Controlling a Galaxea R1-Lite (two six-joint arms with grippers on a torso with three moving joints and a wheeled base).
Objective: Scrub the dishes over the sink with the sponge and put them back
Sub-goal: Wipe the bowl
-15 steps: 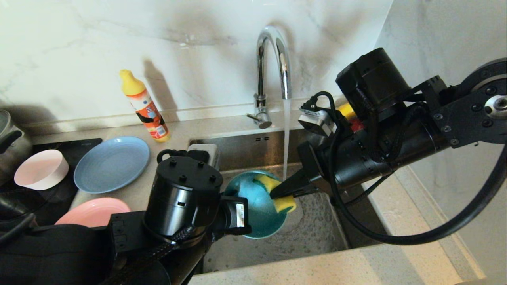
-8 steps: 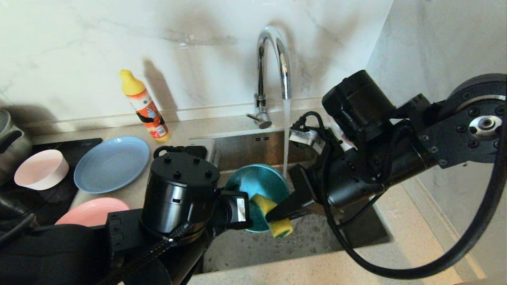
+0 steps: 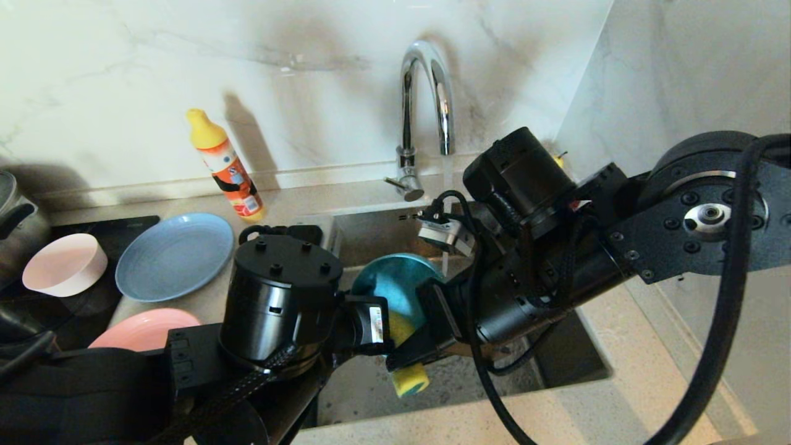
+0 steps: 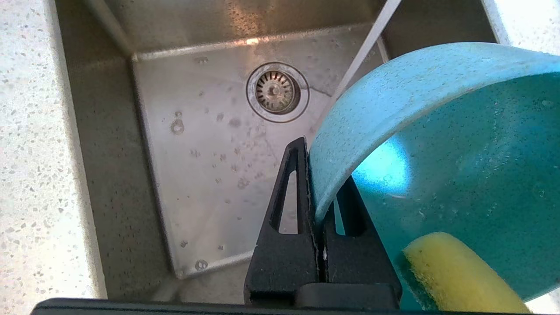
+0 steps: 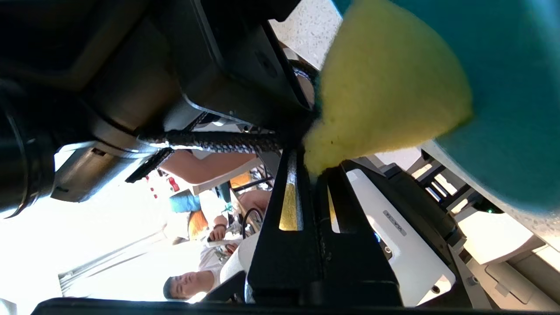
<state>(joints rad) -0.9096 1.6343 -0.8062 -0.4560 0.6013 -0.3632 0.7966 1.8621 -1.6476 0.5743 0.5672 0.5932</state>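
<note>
Teal bowl scrubbed over the sink

The left gripper (image 4: 321, 205) pinches the rim of the teal bowl (image 3: 395, 285), tilted above the sink (image 3: 377, 232); the right gripper (image 5: 313, 175) is clamped on the yellow sponge (image 3: 408, 371), pressed inside the bowl near its lower edge. Both arms crowd the basin's near side. The blue plate (image 3: 174, 255), pink plate (image 3: 145, 327) and pale bowl (image 3: 63, 264) wait on the counter to the left.

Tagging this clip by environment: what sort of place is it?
Most likely a home-style kitchen counter: a steel sink under a chrome faucet, a dish soap bottle against the marble backsplash, and plates and bowls beside a dark cooktop.
</note>
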